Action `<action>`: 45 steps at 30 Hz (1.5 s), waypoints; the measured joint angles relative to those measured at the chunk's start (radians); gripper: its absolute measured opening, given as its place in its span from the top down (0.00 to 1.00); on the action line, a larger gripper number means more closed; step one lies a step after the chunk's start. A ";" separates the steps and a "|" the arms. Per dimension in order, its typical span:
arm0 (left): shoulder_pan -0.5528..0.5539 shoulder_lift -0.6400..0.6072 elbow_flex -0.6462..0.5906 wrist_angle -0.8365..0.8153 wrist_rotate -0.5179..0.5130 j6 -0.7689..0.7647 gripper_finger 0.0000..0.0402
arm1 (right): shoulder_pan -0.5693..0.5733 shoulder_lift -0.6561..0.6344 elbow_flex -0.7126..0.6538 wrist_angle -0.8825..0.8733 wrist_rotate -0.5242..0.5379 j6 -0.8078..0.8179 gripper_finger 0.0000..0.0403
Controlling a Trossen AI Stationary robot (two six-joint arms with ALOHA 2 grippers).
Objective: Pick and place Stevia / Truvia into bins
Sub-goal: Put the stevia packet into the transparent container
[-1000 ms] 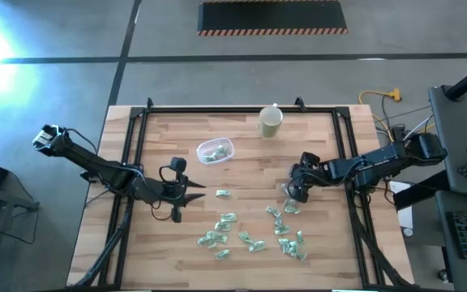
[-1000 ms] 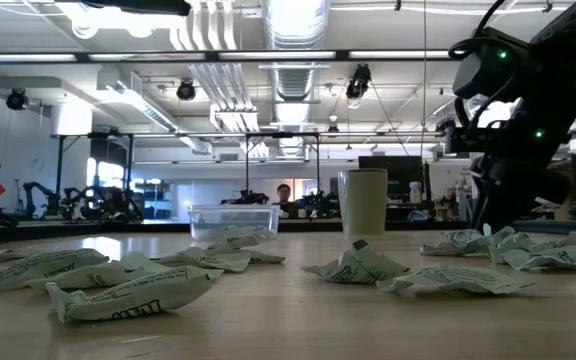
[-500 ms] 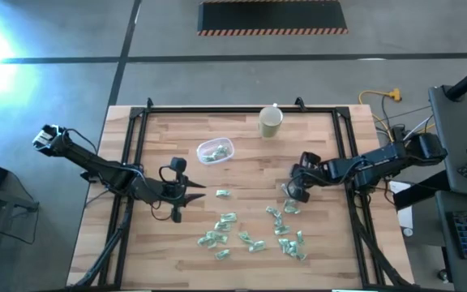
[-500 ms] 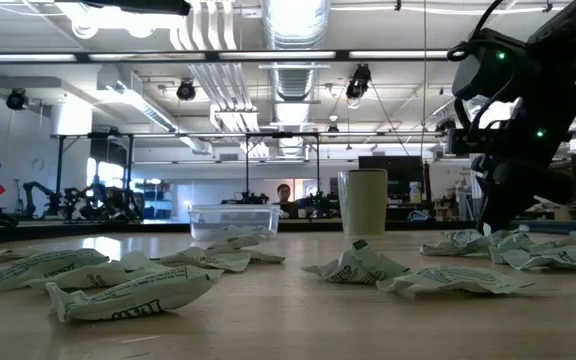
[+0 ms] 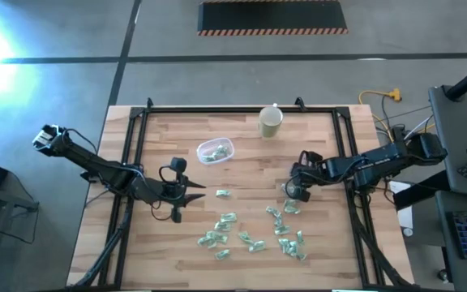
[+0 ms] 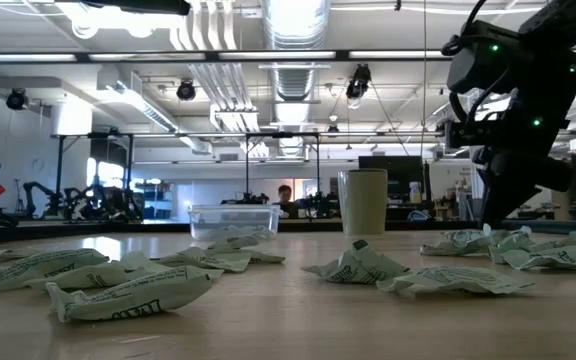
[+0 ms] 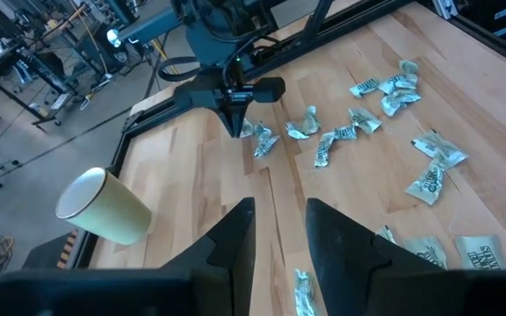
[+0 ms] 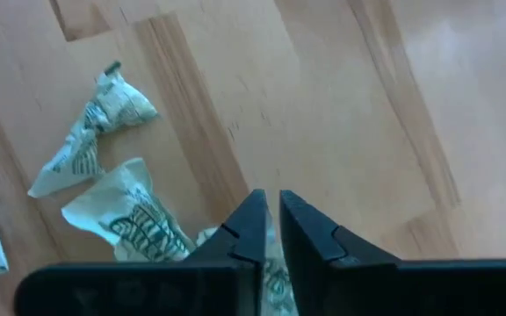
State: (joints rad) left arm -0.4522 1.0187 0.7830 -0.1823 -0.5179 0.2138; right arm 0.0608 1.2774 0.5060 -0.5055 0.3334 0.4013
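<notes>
Across the middle of the high view lies the wooden table (image 5: 242, 174), its black frame around the edges. Toward the upper centre stands a beige paper cup (image 5: 270, 122), and just left of it the clear plastic tub (image 5: 216, 149) with a few sachets already inside. At lower centre the loose Stevia sachets (image 5: 254, 231) lie scattered, some touching, some apart.

At centre right the right gripper (image 5: 296, 193) hangs over the upper right edge of that scatter. Its wrist view shows the jaws nearly closed, a thin strip of printed sachet (image 8: 271, 263) lying on the table beneath the fingertips. At centre left the left gripper (image 5: 191, 193) waits, jaws partly open and holding nothing.

These sachets look feather-light, crumpled and limp, so they should bend rather than resist and may slip or cling. A raised crease or pinched end seems the best hold; a flat face offers little.
</notes>
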 joint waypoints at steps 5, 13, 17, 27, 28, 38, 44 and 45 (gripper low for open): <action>0.000 0.000 0.000 0.000 0.000 0.000 0.78 | 0.000 -0.021 0.015 -0.017 -0.020 0.043 0.80; 0.000 0.000 -0.002 0.000 0.000 -0.002 0.78 | 0.000 -0.045 -0.013 -0.027 -0.021 0.087 0.61; 0.000 0.000 -0.002 0.001 -0.001 -0.002 0.78 | 0.000 -0.033 -0.025 -0.049 -0.020 0.110 0.56; 0.000 0.000 -0.002 0.002 -0.004 -0.002 0.78 | 0.000 -0.031 -0.030 -0.057 -0.026 0.115 0.66; 0.000 0.000 -0.002 0.002 -0.004 -0.002 0.78 | 0.000 -0.031 -0.030 -0.062 -0.028 0.115 0.69; 0.000 0.000 -0.003 0.001 -0.004 -0.002 0.78 | 0.000 -0.031 -0.031 -0.066 -0.048 0.086 0.97; 0.000 0.000 -0.003 0.001 -0.003 -0.001 0.78 | 0.000 -0.032 -0.019 -0.052 -0.046 0.049 0.98; 0.000 0.000 -0.003 0.001 -0.003 -0.001 0.78 | 0.000 -0.032 -0.015 -0.051 -0.046 0.041 0.98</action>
State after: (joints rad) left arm -0.4522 1.0187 0.7803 -0.1810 -0.5209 0.2127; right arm 0.0605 1.2452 0.4911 -0.5570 0.2874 0.4426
